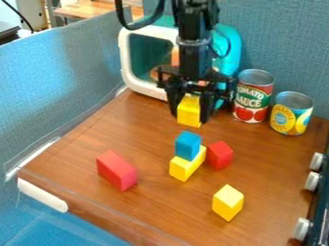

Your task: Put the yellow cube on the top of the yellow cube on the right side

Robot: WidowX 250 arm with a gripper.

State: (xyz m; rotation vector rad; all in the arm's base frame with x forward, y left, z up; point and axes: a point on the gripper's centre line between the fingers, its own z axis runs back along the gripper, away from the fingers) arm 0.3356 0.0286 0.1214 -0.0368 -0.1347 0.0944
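Straight down from the top edge hangs the black arm, its wrist nearly upright and the pincer pointing at the worktop, one finger on either side of what it carries. It is pinching the yellow cube, which sits between the fingers, raised over the wood. A black cable loops out to the left of the wrist.

Just nearer the camera than the pincer, a blue cube rests on a longer yellow block, with a red cube just beside that block on its right. Farther out, nearer the camera and to the right of the pincer, the other yellow cube lies on the worktop, apart from the blocks. To the pincer's left and nearer the camera is a red block.

Right of the pincer stand a red-labelled can and, a little farther out, a yellow-labelled can. Behind it is a teal and white toy oven; well off at the right edge are white knobs.
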